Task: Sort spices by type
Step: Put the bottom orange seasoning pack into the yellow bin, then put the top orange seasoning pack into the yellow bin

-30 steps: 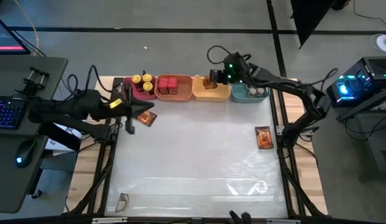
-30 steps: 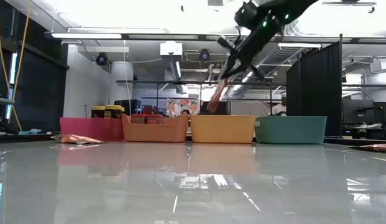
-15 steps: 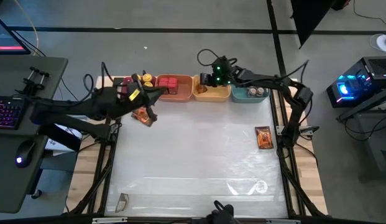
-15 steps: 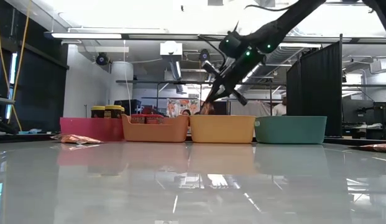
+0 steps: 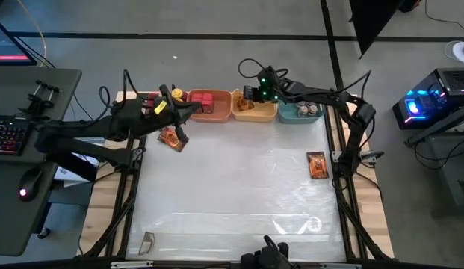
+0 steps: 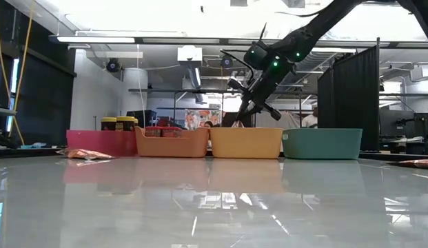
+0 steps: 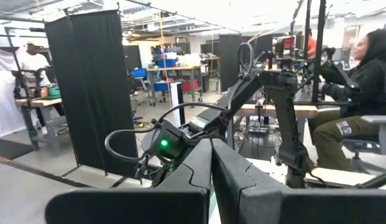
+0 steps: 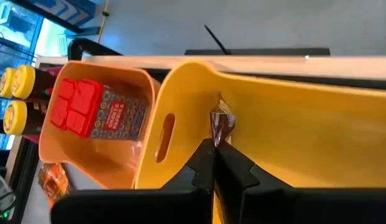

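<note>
Four bins stand in a row at the table's far edge: pink (image 5: 158,110), orange (image 5: 204,113), yellow (image 5: 255,113) and teal (image 5: 299,113). Yellow-lidded jars (image 5: 175,96) stand in the pink bin, red boxes (image 8: 74,102) in the orange one and grey-lidded jars (image 5: 310,110) in the teal one. My right gripper (image 8: 213,146) reaches slanting down into the yellow bin (image 8: 292,124), shut on a brown foil packet (image 8: 220,123). My left gripper (image 5: 194,110) hovers level and shut, with nothing in it, near the pink and orange bins. Two more foil packets (image 5: 170,139) (image 5: 317,164) lie flat on the table. My right gripper pinches the foil packet by one end (image 8: 217,135) between its two fingertips, coming slanting down from above. The packet stands edge-on beyond the fingers, inside the yellow bin, close to the end wall next to the orange bin. Whether it touches the wall or floor, I cannot tell.
A shiny white sheet (image 5: 232,187) covers the table, with open room in front of the bins. A keyboard and mouse (image 5: 22,190) sit on a side desk at the left. People sit in the room beyond the table (image 7: 367,81).
My right gripper has come down and a little toward the table's left, lowering the foil packet into the yellow bin. My left gripper has shifted slightly from over the left packet toward the far edge and right, and now lies level by the bins. Both stayed shut.
</note>
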